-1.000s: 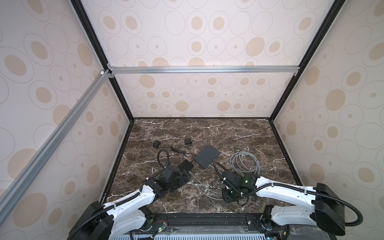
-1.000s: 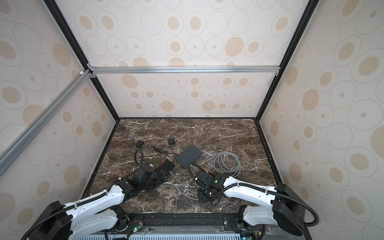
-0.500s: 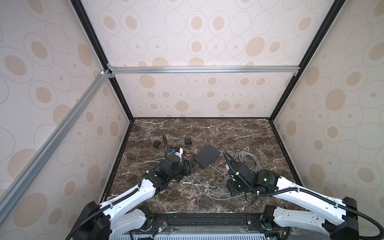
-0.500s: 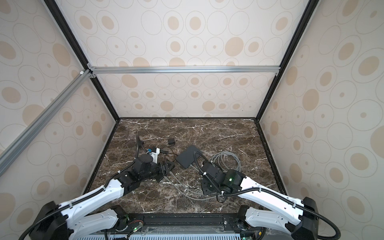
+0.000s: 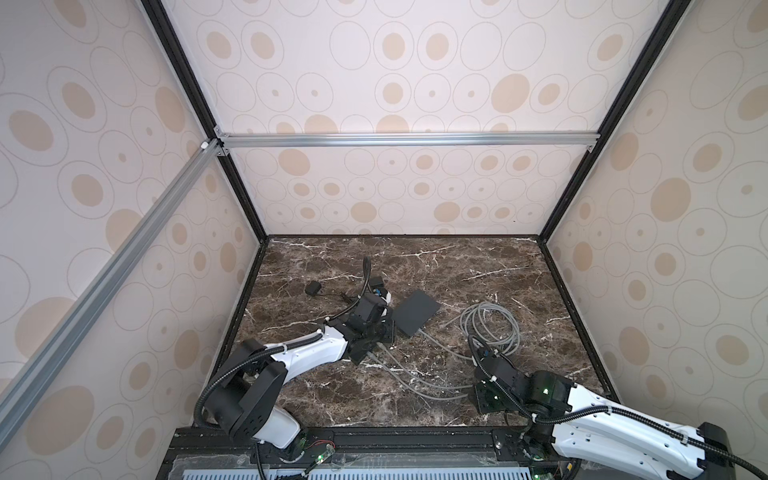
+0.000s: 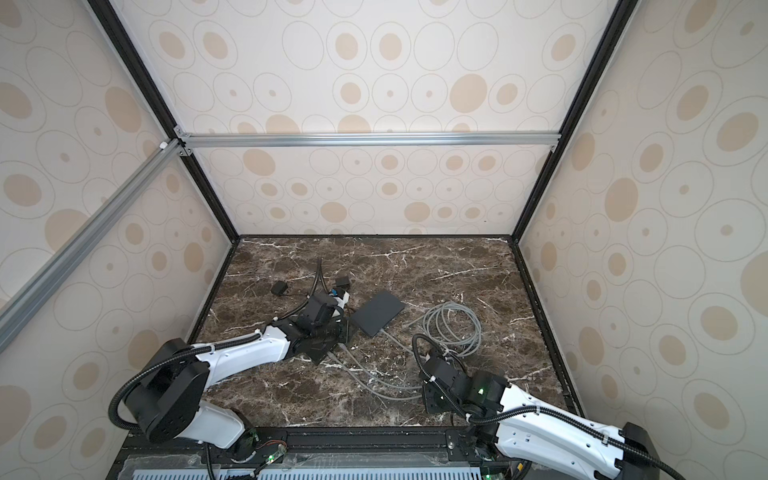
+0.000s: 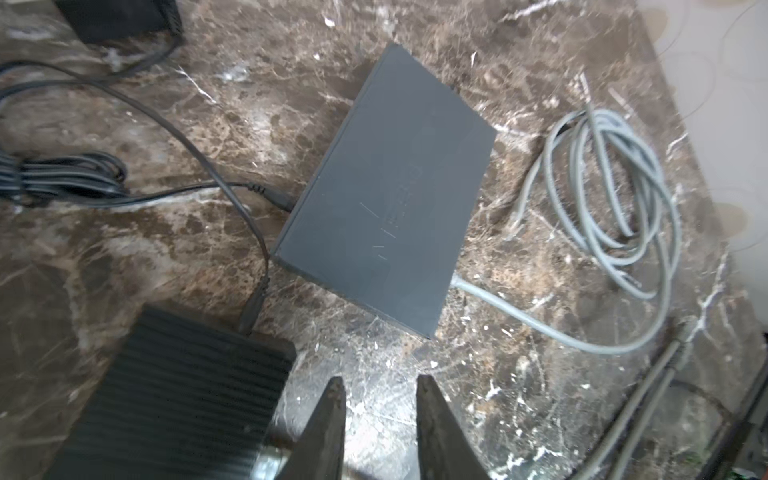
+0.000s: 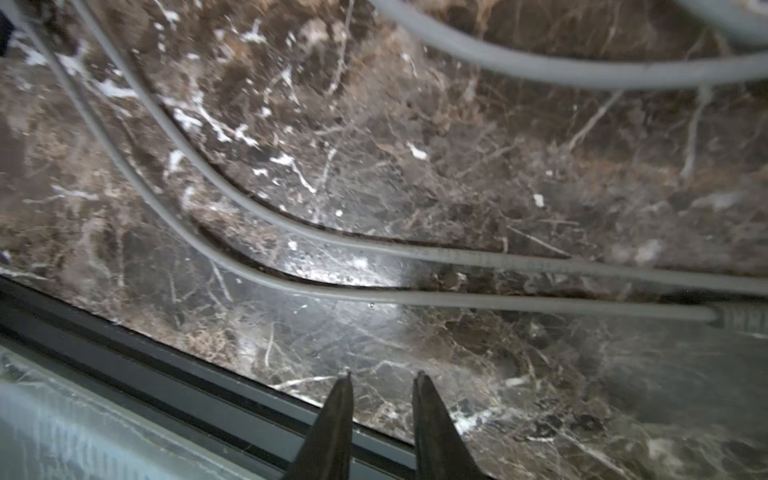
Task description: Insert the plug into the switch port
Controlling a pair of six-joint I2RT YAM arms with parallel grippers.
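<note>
The switch (image 5: 415, 311) (image 6: 377, 312) is a flat dark grey box on the marble, large in the left wrist view (image 7: 386, 195). One grey cable (image 7: 540, 328) enters its near edge. My left gripper (image 7: 380, 384) (image 5: 384, 332) hovers just short of the switch, open by a narrow gap with nothing between its fingers. Two more grey cables (image 8: 374, 274) run across the marble to my right gripper (image 8: 382, 378) (image 5: 482, 401), which is open and empty near the table's front edge. A ribbed cable boot (image 8: 744, 318) shows at that view's border; the plug tip is out of view.
A ribbed black box (image 7: 174, 395) lies beside the left fingers. A coil of grey cable (image 5: 492, 328) lies right of the switch. Black adapters (image 5: 312, 288) and thin black cords (image 7: 62, 178) sit at the back left. The black front rail (image 8: 166, 374) is close to the right gripper.
The left gripper has moved away and to the right, toward the switch, and its jaws have narrowed from wide open. The right gripper has moved a little to the right, still near the front edge.
</note>
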